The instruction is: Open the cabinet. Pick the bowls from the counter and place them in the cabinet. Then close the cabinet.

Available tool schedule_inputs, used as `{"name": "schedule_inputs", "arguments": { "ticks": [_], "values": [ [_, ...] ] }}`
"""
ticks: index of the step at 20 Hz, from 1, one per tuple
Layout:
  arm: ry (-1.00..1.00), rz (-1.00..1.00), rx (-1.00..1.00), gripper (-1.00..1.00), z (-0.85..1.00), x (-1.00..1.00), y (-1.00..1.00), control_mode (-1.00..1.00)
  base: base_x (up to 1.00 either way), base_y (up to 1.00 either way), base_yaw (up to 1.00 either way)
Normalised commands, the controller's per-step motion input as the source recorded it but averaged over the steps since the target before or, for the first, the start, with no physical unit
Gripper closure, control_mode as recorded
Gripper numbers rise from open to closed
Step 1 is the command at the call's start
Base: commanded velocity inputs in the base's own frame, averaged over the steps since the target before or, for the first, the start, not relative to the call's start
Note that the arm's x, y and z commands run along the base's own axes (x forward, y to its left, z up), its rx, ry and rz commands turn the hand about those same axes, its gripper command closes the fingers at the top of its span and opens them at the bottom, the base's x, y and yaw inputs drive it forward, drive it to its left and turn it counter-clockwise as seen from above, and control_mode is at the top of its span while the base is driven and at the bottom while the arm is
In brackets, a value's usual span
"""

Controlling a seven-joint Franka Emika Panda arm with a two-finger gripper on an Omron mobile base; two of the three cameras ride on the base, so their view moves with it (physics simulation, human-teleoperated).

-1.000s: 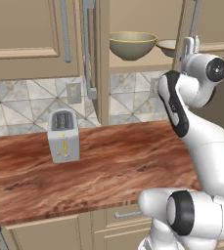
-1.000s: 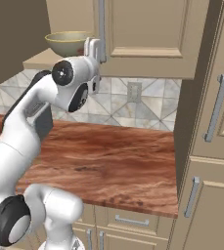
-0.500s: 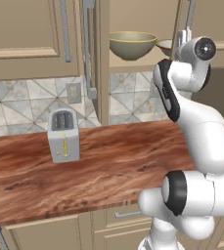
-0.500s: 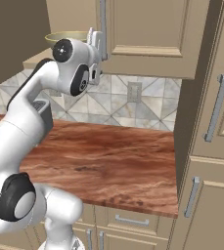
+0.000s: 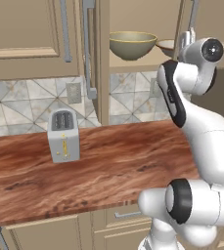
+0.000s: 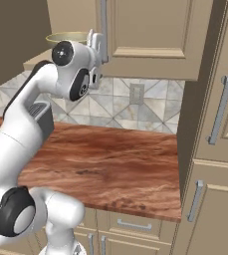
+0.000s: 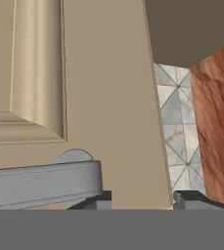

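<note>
The cabinet (image 5: 133, 62) has its left door (image 5: 102, 58) swung out edge-on. On its shelf sit the two bowls: the deep one (image 5: 132, 44) (image 6: 65, 37) and the shallow one (image 5: 166, 46), partly hidden behind my hand. My gripper (image 5: 186, 39) (image 6: 93, 39) is raised at the right door (image 6: 150, 35), beside its grey bar handle (image 6: 104, 25). In the hand view my gripper (image 7: 143, 200) is open on the bare door face, and the handle's end (image 7: 45, 183) lies by the left fingertip (image 7: 96, 199). The counter (image 5: 108, 161) lies below.
A silver toaster (image 5: 63, 134) stands on the counter's left part. A tall beige cabinet (image 6: 220, 124) with bar handles rises at the counter's right end. Drawer fronts (image 6: 130, 224) run under the counter's edge. The tiled backsplash (image 6: 135, 99) backs the counter.
The arm has drawn itself more upright and the wrist has turned, with the hand still by the right door's handle. The jaws have narrowed a little. Both bowls are unmoved.
</note>
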Motion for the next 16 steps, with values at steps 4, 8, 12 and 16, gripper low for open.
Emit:
{"name": "schedule_inputs", "arguments": {
  "ticks": [4,8,12,16],
  "values": [
    [-0.08,0.0,0.01,-1.0,0.08,-0.37,0.13,-1.0,0.0,0.0,0.0],
    [0.01,0.0,0.0,-1.0,0.0,0.2,0.44,-1.0,0.0,0.0,0.0],
    [0.09,0.01,0.0,-1.0,-0.06,0.97,0.39,-1.0,0.0,0.0,0.0],
    [0.18,0.13,0.12,-1.0,-0.08,1.0,-0.13,-1.0,0.0,0.0,0.0]
  ]
}}
